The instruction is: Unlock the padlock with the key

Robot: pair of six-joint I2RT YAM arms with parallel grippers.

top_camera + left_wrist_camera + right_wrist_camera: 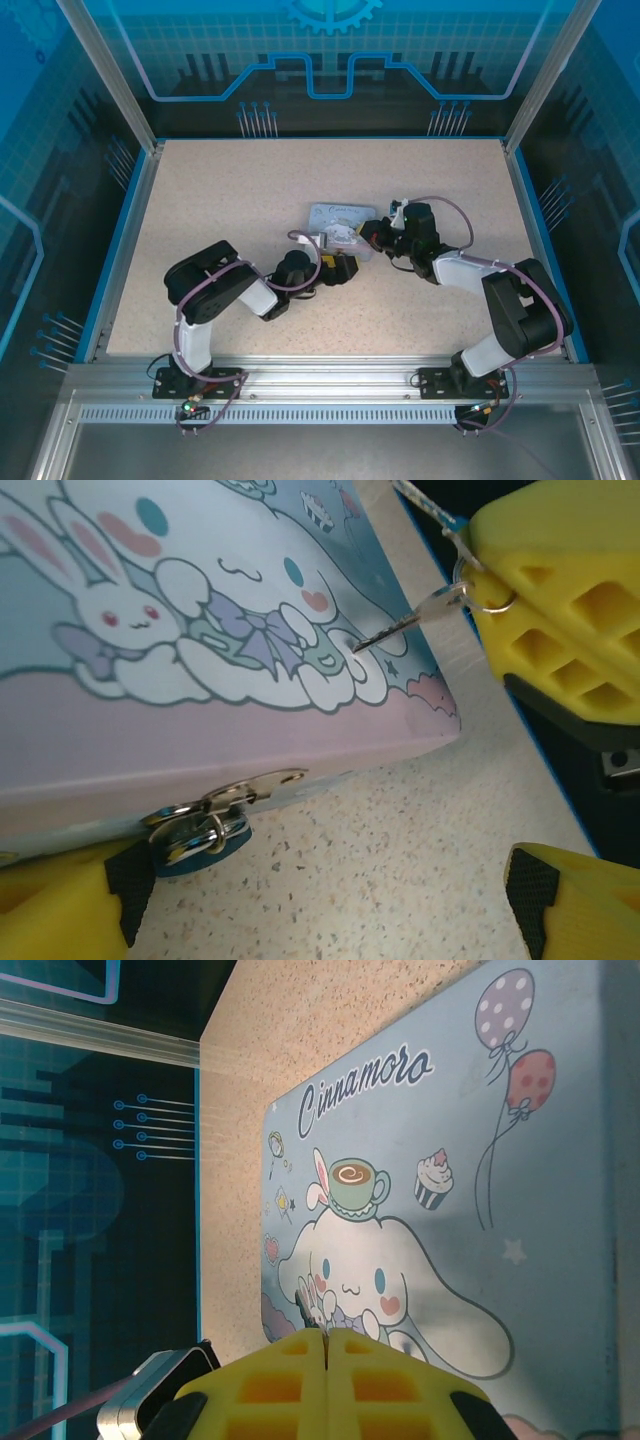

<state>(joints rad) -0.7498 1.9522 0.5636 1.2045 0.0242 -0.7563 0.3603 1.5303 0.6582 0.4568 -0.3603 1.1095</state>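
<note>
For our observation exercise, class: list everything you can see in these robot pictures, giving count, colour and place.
table: one, speckled beige, under everything
tin: one, pale blue with cartoon print, lying flat mid-table
padlock: one, blue body, hanging at the tin's front hasp
key: one, silvery metal on a ring, tip over the tin's lid
left arm: one, black and white, near edge
right arm: one, black and white, near edge
left gripper: one, yellow, open, facing the padlock
right gripper: one, yellow, shut on the key
</note>
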